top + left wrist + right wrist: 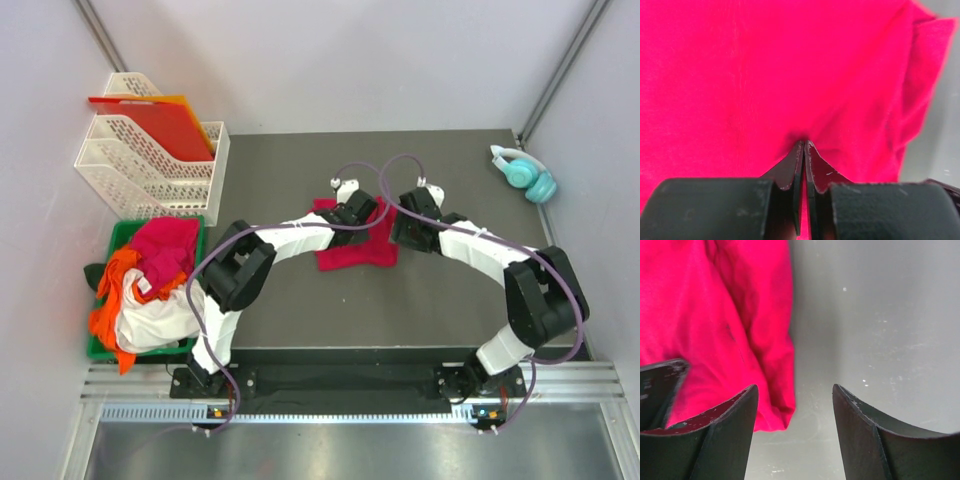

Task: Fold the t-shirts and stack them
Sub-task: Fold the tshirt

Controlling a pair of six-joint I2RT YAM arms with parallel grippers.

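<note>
A crimson-red t-shirt (357, 247) lies partly folded on the dark table, between both arms. My left gripper (358, 212) is near its middle and is shut, pinching a fold of the red cloth (790, 75) between its fingertips (805, 145). My right gripper (408, 226) is open and empty at the shirt's right edge (715, 325), low over the table, its left finger (725, 435) over the cloth. More t-shirts, pinkish-red (165, 245), orange (112, 290) and white (158, 320), lie heaped in a green bin (118, 235) at the left.
White mesh file trays (150, 160) holding a stiff red-orange sheet (160, 122) stand at the back left. Teal headphones (525, 172) lie at the back right corner. The table's edge runs along the front.
</note>
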